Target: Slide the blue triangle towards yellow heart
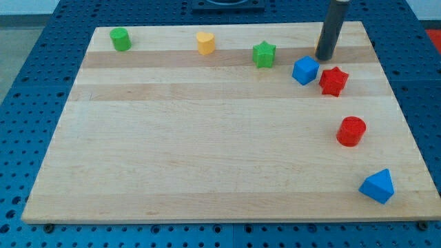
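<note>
The blue triangle point(377, 186) lies near the view's bottom right corner of the wooden board point(207, 138). The yellow heart point(205, 43) sits near the view's top edge, left of centre. My tip point(325, 58) is at the view's top right, just above and right of a blue cube point(305, 70) and above a red star point(333, 80). The tip is far from the blue triangle and well to the right of the yellow heart. A small yellow piece shows just behind the rod, mostly hidden.
A green star point(264, 54) sits between the yellow heart and the blue cube. A green cylinder point(120, 39) stands at the view's top left. A red cylinder point(351, 131) stands at the right, between the red star and the blue triangle.
</note>
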